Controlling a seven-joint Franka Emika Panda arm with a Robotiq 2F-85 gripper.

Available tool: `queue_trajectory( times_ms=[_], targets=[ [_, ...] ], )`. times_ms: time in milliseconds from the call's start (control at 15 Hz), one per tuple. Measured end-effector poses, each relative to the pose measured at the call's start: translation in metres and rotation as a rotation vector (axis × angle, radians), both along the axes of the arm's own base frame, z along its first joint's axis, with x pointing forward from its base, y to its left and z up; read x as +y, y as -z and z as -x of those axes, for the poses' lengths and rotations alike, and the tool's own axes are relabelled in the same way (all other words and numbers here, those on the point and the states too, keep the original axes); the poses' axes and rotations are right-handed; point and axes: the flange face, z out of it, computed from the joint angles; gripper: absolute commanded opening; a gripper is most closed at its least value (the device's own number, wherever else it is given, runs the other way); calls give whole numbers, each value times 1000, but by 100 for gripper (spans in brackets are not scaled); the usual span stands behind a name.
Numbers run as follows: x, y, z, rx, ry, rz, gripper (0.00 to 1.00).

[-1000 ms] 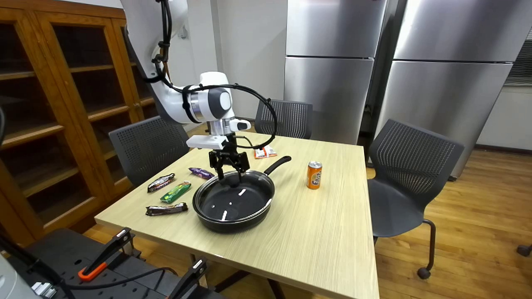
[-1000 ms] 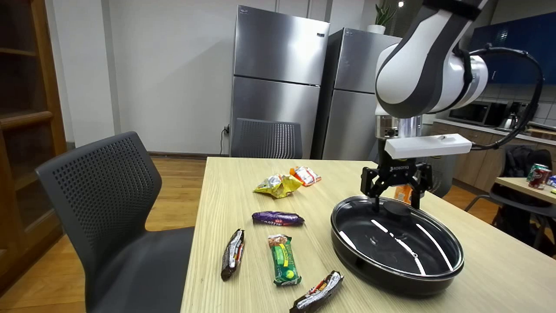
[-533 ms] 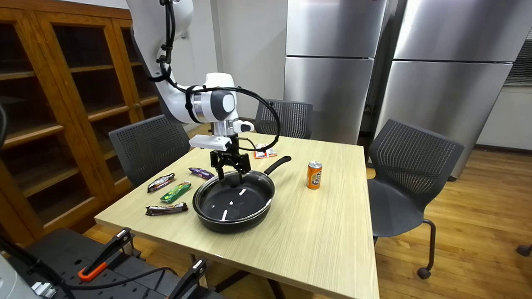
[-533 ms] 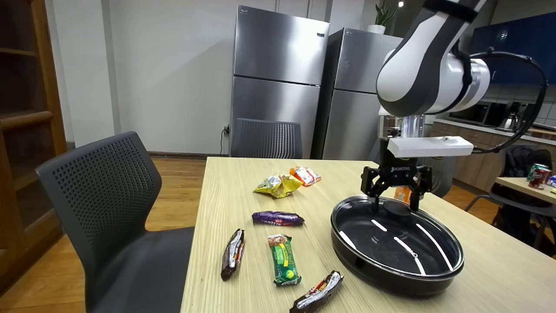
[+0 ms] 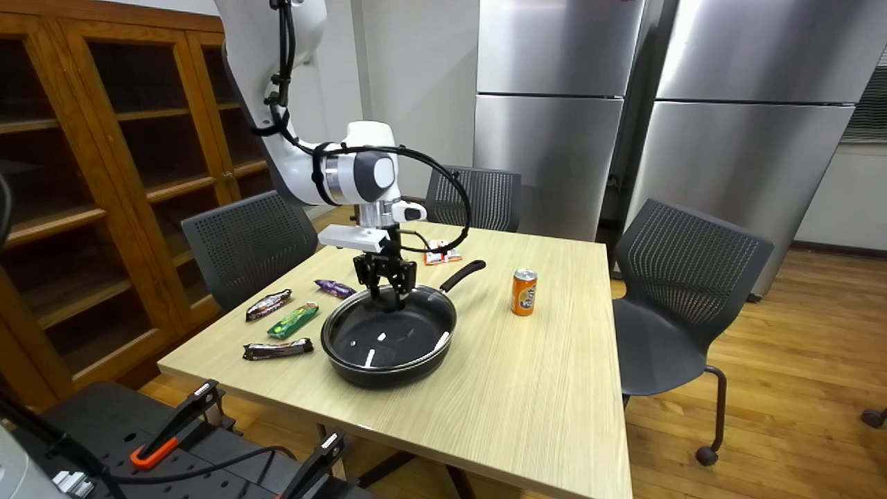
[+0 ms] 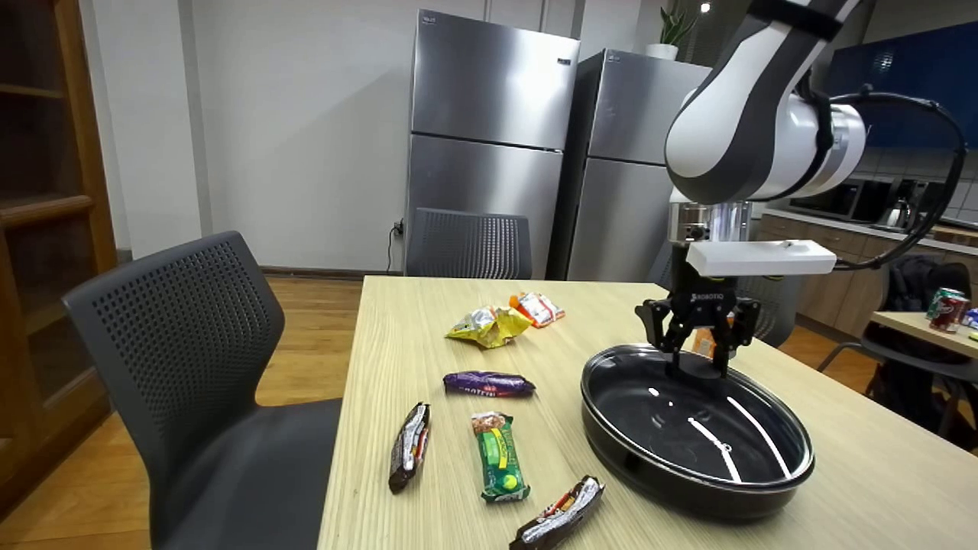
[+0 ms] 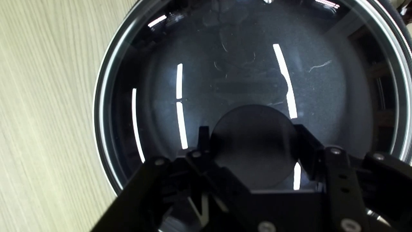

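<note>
Knob (image 7: 254, 148): Round and black, it crowns the glass lid (image 6: 672, 435), at the center of the action in the wrist view.
Fingers (image 7: 309, 145): Clamped on the knob, one at its left side and one at its right, with no gap visible; how firm the hold is cannot be told.
Work at the knob: The step in hand appears to be the grasp itself, with the glass lid still seated.
Next move at the knob: It seems to call for an even, secure squeeze before any load is taken, since a poor hold could let the glass tilt.
Lid and pan: The glass lid covers a black pan (image 5: 388, 378) on the near left part of the desk (image 5: 540, 388) in an exterior view, the handle (image 5: 462, 275) pointing far and right.
Inside the pan: A dark bottom shows through the glass beneath bright reflections; nothing is seen to lie within.
Orange can (image 5: 524, 294): It stands upright to the right of the pan in an exterior view, contents out of sight.
Wrapped bars: A green bar (image 6: 500, 458), a purple bar (image 6: 489, 383) and two dark bars (image 6: 410, 447) lie left of the pan in both exterior views.
Packets: A yellow packet (image 6: 489, 326) and an orange-and-white packet (image 6: 539, 309) rest farther off, what they hold unseen.
</note>
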Motion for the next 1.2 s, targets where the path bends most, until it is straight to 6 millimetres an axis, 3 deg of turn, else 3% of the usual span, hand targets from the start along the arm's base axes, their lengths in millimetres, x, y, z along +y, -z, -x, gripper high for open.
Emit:
queue_trajectory(
  times_ms=[600,1200],
  targets=[
    [-4,-4,4,-21,10,-16,39],
    [-30,-34,24,-79,77,-37,39]
  ],
)
